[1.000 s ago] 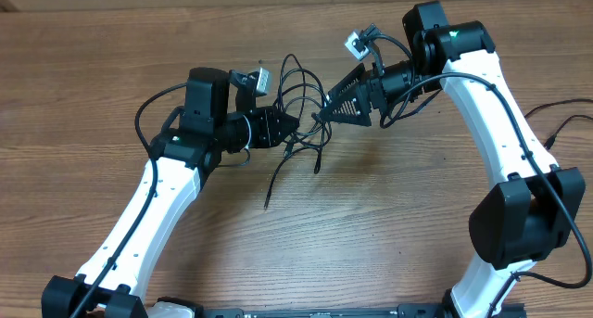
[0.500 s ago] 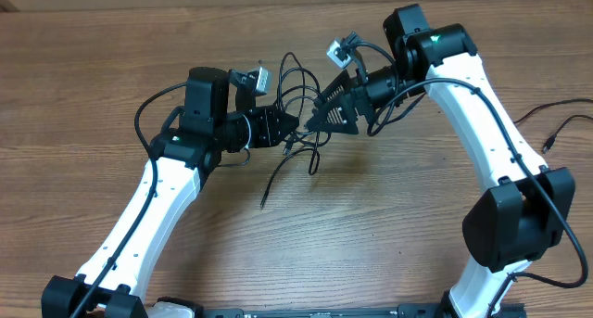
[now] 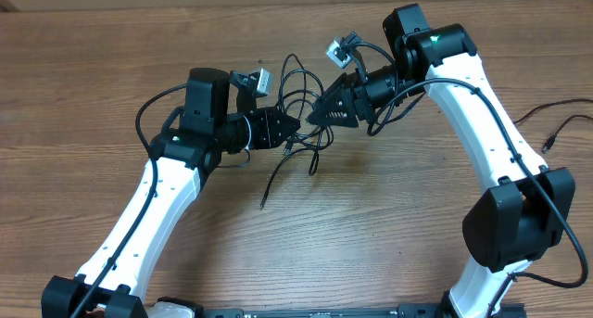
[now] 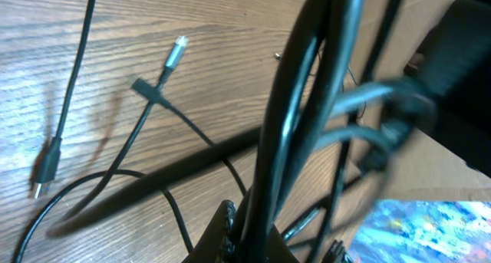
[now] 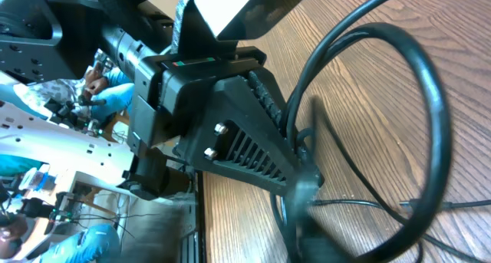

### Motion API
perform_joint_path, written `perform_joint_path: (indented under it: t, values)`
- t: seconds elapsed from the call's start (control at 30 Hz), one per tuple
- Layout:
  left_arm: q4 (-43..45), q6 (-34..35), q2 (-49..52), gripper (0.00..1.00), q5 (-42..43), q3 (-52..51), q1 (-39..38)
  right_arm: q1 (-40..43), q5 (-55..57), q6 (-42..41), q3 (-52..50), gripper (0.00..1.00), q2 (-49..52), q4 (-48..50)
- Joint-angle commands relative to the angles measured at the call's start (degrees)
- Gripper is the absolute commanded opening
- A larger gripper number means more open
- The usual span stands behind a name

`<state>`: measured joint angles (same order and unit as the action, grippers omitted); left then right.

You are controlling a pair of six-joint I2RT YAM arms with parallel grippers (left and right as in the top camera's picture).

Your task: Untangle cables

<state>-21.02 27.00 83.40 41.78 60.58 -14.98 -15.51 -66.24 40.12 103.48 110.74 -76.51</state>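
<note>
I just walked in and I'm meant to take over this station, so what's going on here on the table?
Two robot arms are working on a tangle of thin black cables over the middle of the wooden table. The left end effector is shut on some strands. The right end effector sits at the bundle's other side, jaws near together; whether it grips anything is unclear. The cables are looped together, with loose plug ends hanging above the wood.
</note>
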Motion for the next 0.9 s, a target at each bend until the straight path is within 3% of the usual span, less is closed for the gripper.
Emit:
perform_joint_path:
  t: [0.0, 0.13, 0.3, 0.43, 0.63, 0.87]
  values:
    - [0.48, 0.39, 0.09, 0.04, 1.31, 1.03, -0.55, -0.26, -0.7, 0.24, 0.74, 0.13, -2.29, 0.07]
    - [0.48, 0.39, 0.09, 0.04, 1.33, 1.03, -0.59, -0.26, -0.68, 0.24, 0.74, 0.04, -2.29, -0.04]
    - [0.44, -0.02, 0.09, 0.04, 1.07, 1.03, -0.59, -0.26, -0.7, 0.24, 0.74, 0.04, -2.29, -0.04]
    - [-2.25, 0.81, 0.09, 0.04, -5.33, 1.03, -0.5, -0.24, -0.7, 0.22, 0.74, 0.04, -2.29, -0.2]
    - [-14.6, 20.26, 0.09, 0.05, -26.25, 1.03, 0.33, -0.17, -0.74, 0.22, 0.74, 0.04, -2.29, -0.39]
    - [-17.97, 29.31, 0.09, 0.04, -30.27, 1.03, 0.46, -0.17, -0.72, 0.24, 0.74, 0.04, -2.29, -0.28]
